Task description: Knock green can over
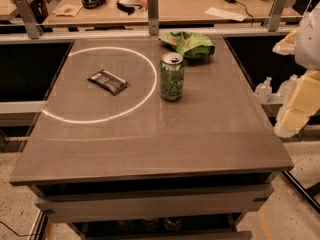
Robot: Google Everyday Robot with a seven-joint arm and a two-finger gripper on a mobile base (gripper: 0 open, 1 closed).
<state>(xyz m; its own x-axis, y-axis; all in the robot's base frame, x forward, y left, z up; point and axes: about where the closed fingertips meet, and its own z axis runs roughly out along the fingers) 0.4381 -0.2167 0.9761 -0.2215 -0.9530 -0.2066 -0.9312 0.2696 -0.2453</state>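
The green can (172, 77) stands upright on the grey table (150, 144), a little right of the middle and towards the back. It is light green with darker swirls and a silver top with a pull tab. My gripper (296, 106) shows as pale yellow and white parts at the right edge of the view. It is beyond the table's right side, well to the right of the can and apart from it.
A crumpled green-and-white snack bag (189, 43) lies just behind the can. A dark flat packet (108, 81) lies to the can's left inside a bright ring of light. Water bottles (264, 90) stand off the table's right side. A cluttered desk (165, 4) is behind the rail.
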